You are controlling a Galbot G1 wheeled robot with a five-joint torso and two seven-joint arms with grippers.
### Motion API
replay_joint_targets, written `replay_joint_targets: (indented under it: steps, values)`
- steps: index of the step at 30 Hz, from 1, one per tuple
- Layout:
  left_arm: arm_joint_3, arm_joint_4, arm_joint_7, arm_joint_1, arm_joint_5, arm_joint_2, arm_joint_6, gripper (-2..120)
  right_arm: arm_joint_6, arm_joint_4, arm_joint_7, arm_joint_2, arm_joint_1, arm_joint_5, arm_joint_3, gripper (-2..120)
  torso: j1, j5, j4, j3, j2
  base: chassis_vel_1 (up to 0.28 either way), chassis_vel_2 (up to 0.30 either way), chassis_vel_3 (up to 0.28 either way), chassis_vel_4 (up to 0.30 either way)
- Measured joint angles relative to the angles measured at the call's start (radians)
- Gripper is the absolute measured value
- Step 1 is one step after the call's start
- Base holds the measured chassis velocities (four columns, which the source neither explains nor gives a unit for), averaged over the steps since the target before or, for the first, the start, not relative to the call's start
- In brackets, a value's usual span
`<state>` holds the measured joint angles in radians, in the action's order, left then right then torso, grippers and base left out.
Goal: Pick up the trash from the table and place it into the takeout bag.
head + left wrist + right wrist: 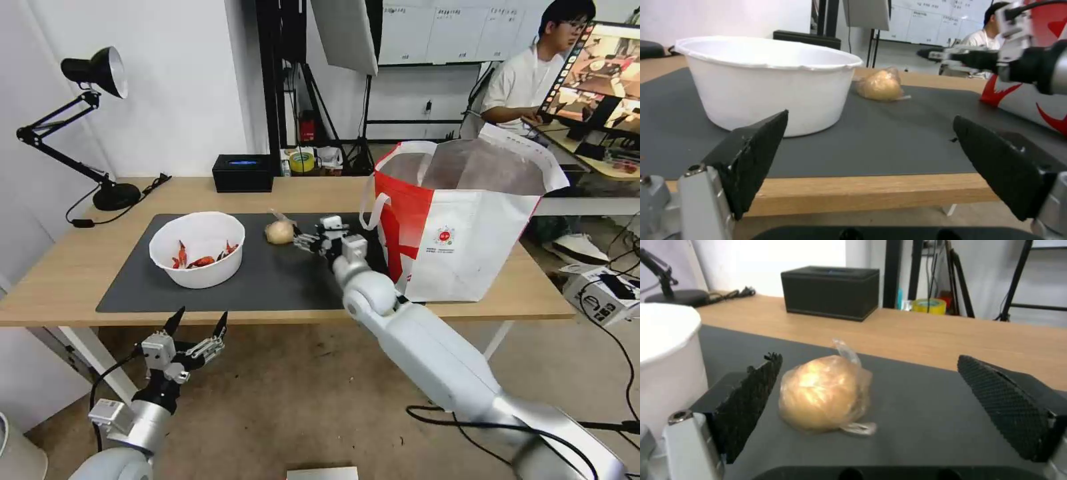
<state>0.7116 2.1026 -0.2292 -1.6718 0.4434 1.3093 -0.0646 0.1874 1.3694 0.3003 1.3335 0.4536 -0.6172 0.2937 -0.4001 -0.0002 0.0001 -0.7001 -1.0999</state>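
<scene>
Bun [822, 395] before right end effector [871, 406]

This is a lab or studio workroom set up for recording, not a home. A long light-wood worktop [467, 297] on white legs stands on a bare concrete floor [293, 400] with black cables [620, 347] trailing loose across it, and behind it black light stands [363, 127] carry a large white softbox panel [343, 30]. A white planning board with printed sheets [433, 30] hangs on the far wall, a computer monitor showing camera pictures [600, 77] sits on a second desk, and a black articulated desk lamp [80, 127] stands against plain white walls.
</scene>
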Motion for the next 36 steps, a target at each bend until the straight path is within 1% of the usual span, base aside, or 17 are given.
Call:
replay_joint_targets:
  steps: [3, 5, 7, 8, 11, 20, 26, 36]
  values:
    - [0.007, 0.005, 0.000, 0.000, 0.003, -0.001, 0.000, 100, 0.024, -0.077, 0.000, 0.048, -0.038, 0.008, 0.014, 100, 0.000, 0.0000, 0.0000, 0.000, 0.000, 0.000, 0.000, 0.000, 0.000]
    - [0.008, 0.005, 0.000, 0.000, 0.003, -0.001, 0.000, 100, 0.029, -0.090, 0.000, 0.057, -0.044, 0.008, 0.016, 100, 0.000, 0.0001, -0.0001, 0.000, 0.000, 0.000, 0.000, 0.000, 0.000]
    - [0.010, 0.006, 0.000, -0.001, 0.004, -0.001, 0.000, 100, 0.047, -0.153, -0.007, 0.096, -0.074, 0.010, 0.019, 100, 0.000, 0.0001, 0.0000, 0.000, 0.000, 0.000, 0.000, 0.000, 0.000]
    - [0.010, 0.006, 0.000, -0.001, 0.004, -0.001, 0.000, 100, 0.047, -0.153, -0.007, 0.096, -0.074, 0.010, 0.019, 100, 0.000, 0.0001, 0.0000, 0.000, 0.000, 0.000, 0.000, 0.000, 0.000]
    - [0.011, 0.007, 0.000, 0.000, 0.005, 0.001, 0.000, 100, 0.063, -0.210, -0.016, 0.126, -0.106, 0.011, 0.033, 100, 0.000, 0.0000, -0.0001, 0.000, 0.000, 0.000, 0.000, 0.000, 0.000]
    - [0.018, 0.007, -0.001, 0.004, 0.009, 0.001, 0.000, 100, 0.090, -0.279, -0.028, 0.156, -0.152, 0.021, 0.045, 100, 0.000, 0.0001, -0.0001, 0.000, 0.000, 0.000, 0.000, 0.000, 0.000]
    - [0.015, 0.004, -0.001, 0.008, 0.009, 0.000, 0.000, 100, 0.115, -0.337, -0.056, 0.188, -0.194, 0.020, 0.045, 100, 0.000, 0.0001, -0.0001, 0.000, 0.000, 0.000, 0.000, 0.000, 0.000]
    - [0.017, 0.003, -0.002, 0.005, 0.010, 0.002, -0.002, 100, 0.142, -0.398, -0.074, 0.225, -0.209, 0.040, 0.045, 100, 0.000, 0.0002, -0.0001, 0.000, 0.000, 0.000, 0.000, 0.000, 0.000]
